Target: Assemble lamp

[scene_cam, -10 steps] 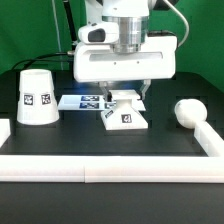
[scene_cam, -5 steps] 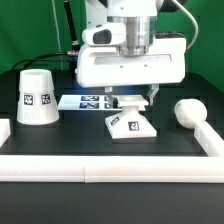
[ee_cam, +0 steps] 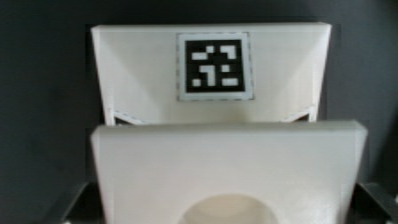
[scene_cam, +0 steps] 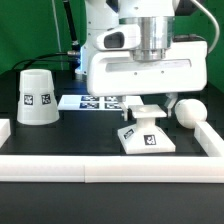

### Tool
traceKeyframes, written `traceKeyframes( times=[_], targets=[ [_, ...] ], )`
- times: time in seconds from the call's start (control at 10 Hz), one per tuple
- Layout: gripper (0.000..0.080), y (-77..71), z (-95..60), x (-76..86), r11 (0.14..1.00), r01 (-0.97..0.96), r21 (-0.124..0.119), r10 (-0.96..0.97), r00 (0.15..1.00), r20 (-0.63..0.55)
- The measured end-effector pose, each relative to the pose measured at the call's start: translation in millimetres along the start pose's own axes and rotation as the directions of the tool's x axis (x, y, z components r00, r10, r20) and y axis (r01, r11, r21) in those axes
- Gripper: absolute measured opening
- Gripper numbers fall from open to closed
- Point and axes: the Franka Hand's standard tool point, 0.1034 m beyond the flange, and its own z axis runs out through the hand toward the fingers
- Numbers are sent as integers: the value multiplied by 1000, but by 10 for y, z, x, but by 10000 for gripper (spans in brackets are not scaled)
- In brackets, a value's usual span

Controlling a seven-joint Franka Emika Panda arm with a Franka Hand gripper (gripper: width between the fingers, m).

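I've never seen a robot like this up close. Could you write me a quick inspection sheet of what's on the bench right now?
Surface: matte black table.
Job's things: shade stands narrow end up on the exterior view's left. The base is at middle front. The bulb lies on the exterior view's right. None are joined yet.
Clutter: marker board lies flat behind the base. A white rail runs across the table top.
Grippers: the tool is lowered onto the base and looks closed on it.
Cables: a thin dark line behind the arm, perhaps a cable.
Surroundings: green backdrop.
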Motion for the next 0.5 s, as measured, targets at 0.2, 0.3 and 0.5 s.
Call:
traceKeyframes(
  times=[0.2, 0.3, 0.5],
  targets=[
    [537, -73, 15, 204, 999, -37, 5, 37, 999, -23],
    [537, -137, 23, 295, 997, -77, 9, 77, 996, -33],
    [537, -257, 30, 405, 994, -107, 20, 107, 993, -45]
  ],
)
